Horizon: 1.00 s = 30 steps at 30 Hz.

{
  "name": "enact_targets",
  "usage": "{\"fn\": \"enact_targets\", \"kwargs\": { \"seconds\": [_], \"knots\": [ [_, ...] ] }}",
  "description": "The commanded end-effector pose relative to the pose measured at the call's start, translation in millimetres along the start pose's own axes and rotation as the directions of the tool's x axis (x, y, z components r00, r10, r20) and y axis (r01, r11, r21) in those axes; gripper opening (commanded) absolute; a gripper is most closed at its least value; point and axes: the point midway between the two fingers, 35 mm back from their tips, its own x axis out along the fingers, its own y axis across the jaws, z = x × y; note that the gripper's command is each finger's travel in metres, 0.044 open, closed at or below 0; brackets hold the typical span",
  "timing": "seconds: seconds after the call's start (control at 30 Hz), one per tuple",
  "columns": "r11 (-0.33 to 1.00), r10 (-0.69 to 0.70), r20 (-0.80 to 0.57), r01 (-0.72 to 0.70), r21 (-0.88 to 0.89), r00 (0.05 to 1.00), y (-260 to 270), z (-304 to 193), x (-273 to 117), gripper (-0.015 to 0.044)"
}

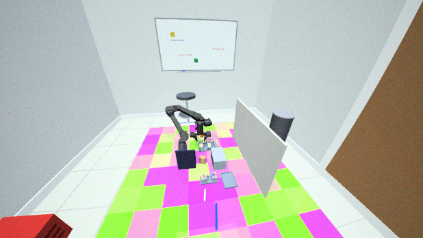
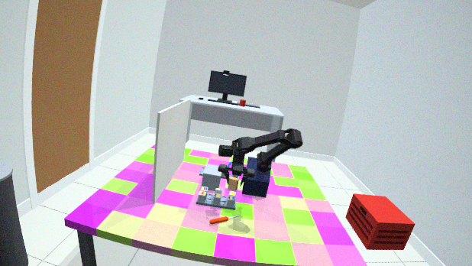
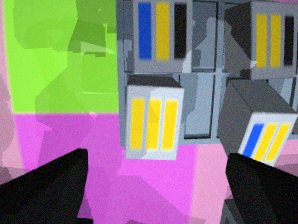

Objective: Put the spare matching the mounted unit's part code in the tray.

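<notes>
My gripper (image 1: pixel 201 139) (image 2: pixel 234 183) (image 3: pixel 159 161) points down near the spares rack (image 2: pixel 215 205) (image 3: pixel 197 120). It is open, its fingers well apart with nothing between them. In the wrist view, the spare with three yellow bars (image 3: pixel 154 122) stands in the rack's near left corner, just beyond the fingertips. A blue-yellow-yellow spare (image 3: pixel 265 137) is near the right fingertip. Behind are a blue-yellow-black spare (image 3: pixel 162 35) and a yellow-yellow-black spare (image 3: pixel 275 42). The large grey unit (image 1: pixel 218 159) (image 2: pixel 211 180) shows no readable code now. The flat grey tray (image 1: pixel 228 180) looks empty.
A wooden block (image 1: pixel 202 159) stands beside the grey unit. A second small rack (image 1: pixel 209 181) holds two spares. A tall panel (image 1: pixel 260 147) (image 2: pixel 172 147) stands along one side. An orange screwdriver (image 2: pixel 218 220), a white stick (image 1: pixel 204 195) and a blue stick (image 1: pixel 216 216) lie on the table.
</notes>
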Motion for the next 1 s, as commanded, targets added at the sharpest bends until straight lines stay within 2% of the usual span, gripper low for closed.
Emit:
{"fn": "enact_targets", "kwargs": {
  "seconds": [0.0,0.97],
  "knots": [
    [1.000,-0.002,-0.003,0.002,0.002,1.000,0.2,-0.7,2.7,0.0300],
    [1.000,0.000,-0.014,0.000,-0.001,1.000,-4.9,-3.0,48.4,0.0300]
  ]
}}
